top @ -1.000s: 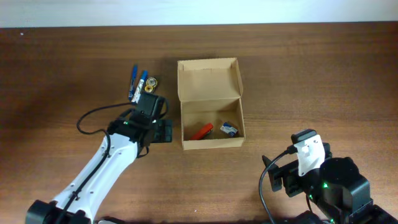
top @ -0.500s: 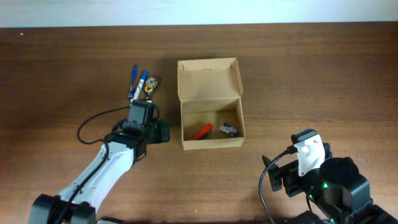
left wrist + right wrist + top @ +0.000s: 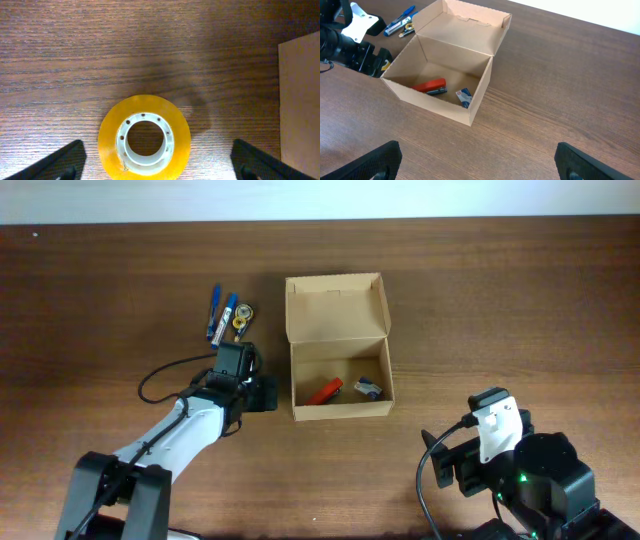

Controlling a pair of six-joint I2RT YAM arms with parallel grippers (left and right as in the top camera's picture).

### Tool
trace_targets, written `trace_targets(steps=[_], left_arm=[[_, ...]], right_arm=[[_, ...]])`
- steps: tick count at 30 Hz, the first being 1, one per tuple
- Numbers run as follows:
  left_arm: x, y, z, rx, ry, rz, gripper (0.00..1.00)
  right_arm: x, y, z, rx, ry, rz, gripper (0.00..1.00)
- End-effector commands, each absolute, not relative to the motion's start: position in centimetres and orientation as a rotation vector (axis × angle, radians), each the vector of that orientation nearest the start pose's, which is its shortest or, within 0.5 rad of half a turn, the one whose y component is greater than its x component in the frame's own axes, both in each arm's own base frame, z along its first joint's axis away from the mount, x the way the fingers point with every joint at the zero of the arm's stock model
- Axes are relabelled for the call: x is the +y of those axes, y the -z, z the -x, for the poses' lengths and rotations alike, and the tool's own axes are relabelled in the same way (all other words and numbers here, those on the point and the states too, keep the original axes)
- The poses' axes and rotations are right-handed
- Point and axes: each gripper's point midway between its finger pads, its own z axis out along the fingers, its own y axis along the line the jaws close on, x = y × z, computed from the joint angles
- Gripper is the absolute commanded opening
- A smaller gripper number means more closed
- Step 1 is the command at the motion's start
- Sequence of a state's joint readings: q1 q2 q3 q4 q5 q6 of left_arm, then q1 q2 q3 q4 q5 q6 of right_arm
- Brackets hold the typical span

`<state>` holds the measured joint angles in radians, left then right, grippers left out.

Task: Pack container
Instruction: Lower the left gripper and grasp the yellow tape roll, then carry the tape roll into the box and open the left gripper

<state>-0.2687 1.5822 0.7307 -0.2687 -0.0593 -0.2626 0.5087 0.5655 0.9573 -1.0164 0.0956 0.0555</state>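
Where left wrist shows tape (image 3: 109, 140), right shows container (image 3: 452, 62)

Wood-grain table (image 3: 500, 300) — on it an open brown container (image 3: 340, 409), a yellow tape roll (image 3: 181, 142), blue pens (image 3: 220, 315)

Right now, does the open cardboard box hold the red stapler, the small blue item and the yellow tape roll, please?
Not quite: the yellow tape roll lies on the table outside the cardboard box, as the left wrist view shows. The red stapler and small blue item are inside.
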Motion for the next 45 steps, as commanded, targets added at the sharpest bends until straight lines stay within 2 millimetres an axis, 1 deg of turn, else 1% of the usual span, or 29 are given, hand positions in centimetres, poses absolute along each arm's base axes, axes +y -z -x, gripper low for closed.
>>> trace_targets(steps=[1,6,9,10,11,15,22,26,30,32,39,41,42,45], left_arm=[[-7.2,-0.4,-32.3,2.713,0.032,0.003,0.89],[-6.9,0.4,-31.9,2.741,0.005,-0.011,0.89],[-6.9,0.5,-31.9,2.743,-0.002,-0.013,0.89],[-6.8,0.5,-31.9,2.742,-0.003,-0.012,0.83],[-6.8,0.4,-31.9,2.740,-0.006,-0.011,0.82],[-6.2,0.4,-32.1,2.732,-0.052,-0.005,0.82],[-6.2,2.0,-31.9,2.763,-0.067,-0.031,0.81],[-6.4,1.9,-32.4,2.747,-0.056,-0.030,0.79],[-6.4,2.0,-32.3,2.751,-0.057,-0.031,0.66],[-6.4,2.0,-32.1,2.758,-0.057,-0.032,0.63],[-6.7,1.9,-31.9,2.779,-0.043,-0.035,0.48],[-6.7,1.4,-32.1,2.785,-0.045,-0.035,0.45],[-6.8,1.2,-32.3,2.787,-0.047,-0.036,0.43],[-7.1,-0.3,-33.4,2.778,-0.044,-0.035,0.41]], right_arm=[[8.3,-26.3,-18.1,2.144,-0.216,0.441,0.99],[8.3,-26.3,-18.1,2.144,-0.216,0.441,0.99],[8.3,-26.3,-18.1,2.144,-0.216,0.441,0.99],[8.3,-26.3,-18.1,2.144,-0.216,0.441,0.99],[8.3,-26.3,-18.1,2.144,-0.216,0.441,0.99],[8.3,-26.3,-18.1,2.144,-0.216,0.441,0.99],[8.3,-26.3,-18.1,2.144,-0.216,0.441,0.99],[8.3,-26.3,-18.1,2.144,-0.216,0.441,0.99],[8.3,-26.3,-18.1,2.144,-0.216,0.441,0.99],[8.3,-26.3,-18.1,2.144,-0.216,0.441,0.99],[8.3,-26.3,-18.1,2.144,-0.216,0.441,0.99],[8.3,-26.3,-18.1,2.144,-0.216,0.441,0.99],[8.3,-26.3,-18.1,2.144,-0.216,0.441,0.99],[8.3,-26.3,-18.1,2.144,-0.216,0.441,0.99]])
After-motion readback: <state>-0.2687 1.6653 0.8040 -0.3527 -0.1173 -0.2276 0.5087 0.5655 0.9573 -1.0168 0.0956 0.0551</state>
